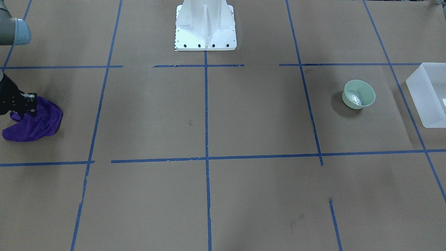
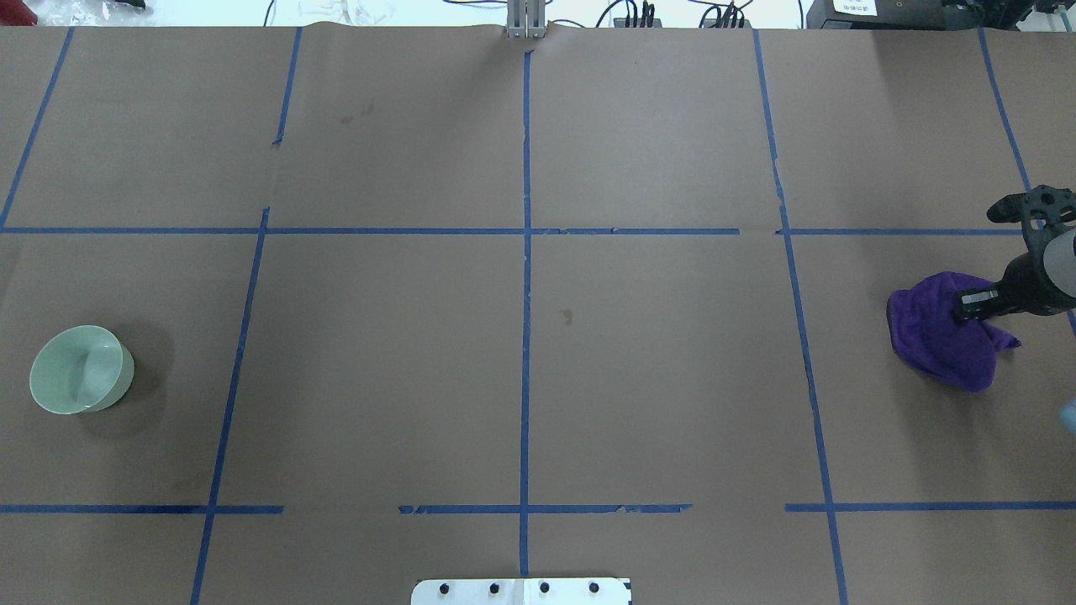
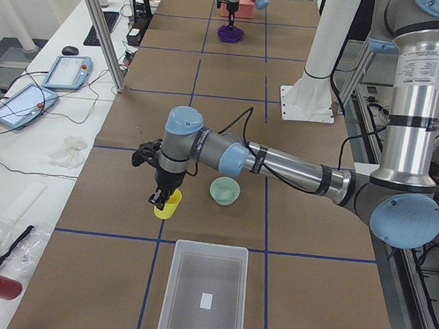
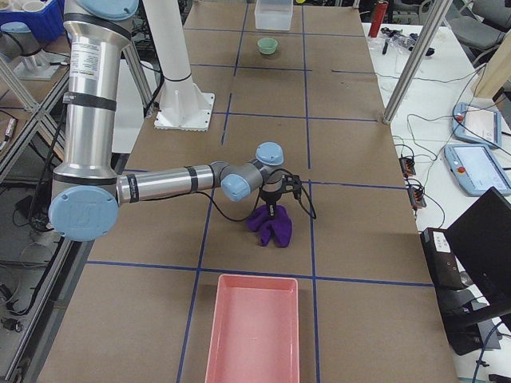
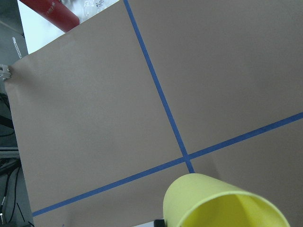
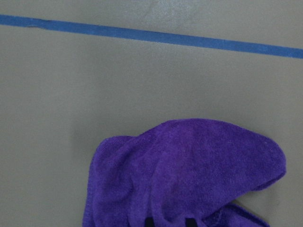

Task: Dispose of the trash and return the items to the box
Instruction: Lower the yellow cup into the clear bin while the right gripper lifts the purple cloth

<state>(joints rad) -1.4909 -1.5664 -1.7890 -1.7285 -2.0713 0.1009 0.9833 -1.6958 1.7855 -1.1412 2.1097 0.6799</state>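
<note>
My left gripper (image 3: 161,199) is shut on the rim of the yellow cup (image 3: 168,204) and holds it tilted well above the table. The cup fills the bottom of the left wrist view (image 5: 222,203). The pale green bowl (image 3: 224,191) stands upright beside it; it also shows in the front view (image 1: 359,94) and the overhead view (image 2: 81,370). The frosted white box (image 3: 204,294) lies near the bowl, at the table's end (image 1: 430,94). My right gripper (image 2: 967,307) is closing on a purple cloth (image 2: 941,336), which lies bunched on the table.
A pink tray (image 4: 254,335) lies at the table's right end, near the purple cloth. The white robot base (image 1: 205,31) stands at the middle of the robot's side. Blue tape lines grid the brown table. A red can (image 5: 49,9) lies beyond the table edge.
</note>
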